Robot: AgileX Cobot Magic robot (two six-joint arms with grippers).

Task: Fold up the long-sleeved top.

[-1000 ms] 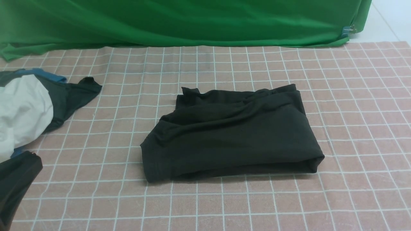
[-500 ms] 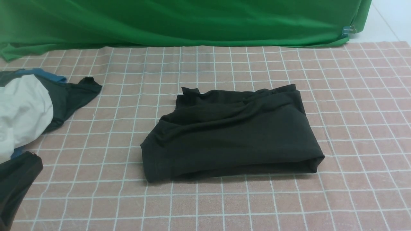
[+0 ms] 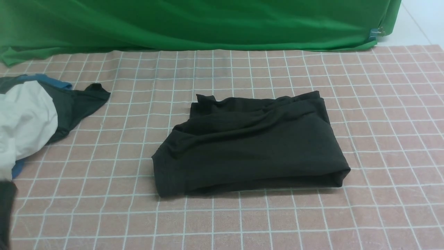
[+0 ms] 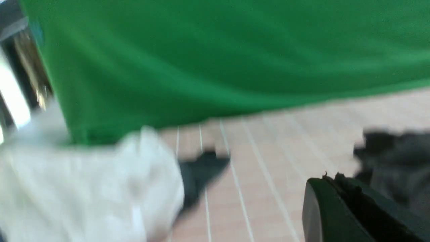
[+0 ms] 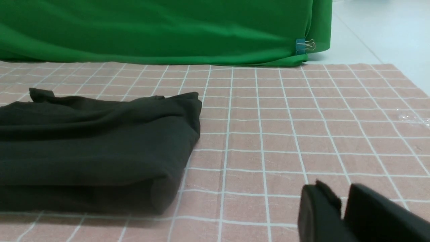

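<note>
The long-sleeved top (image 3: pixel 249 146) lies folded into a thick black rectangle in the middle of the pink checked cloth. It also fills the left side of the right wrist view (image 5: pixel 94 141). In the blurred left wrist view it is a dark mass (image 4: pixel 396 158). My left gripper (image 3: pixel 5 208) shows only as a black sliver at the lower left edge of the front view. In its own view the left gripper (image 4: pixel 331 176) is shut with nothing in it. My right gripper (image 5: pixel 339 188) is out of the front view. It hovers over bare cloth beside the top, open by a narrow gap and empty.
A white garment (image 3: pixel 24 118) lies heaped at the left over a dark grey garment with blue parts (image 3: pixel 76 104). A green backdrop (image 3: pixel 194 24) hangs along the far edge, held by a blue clip (image 3: pixel 373 34). The pink checked cloth (image 3: pixel 381 121) covers the table.
My left gripper has drawn back toward the lower left edge of the front view, so less of it shows. The top has not moved.
</note>
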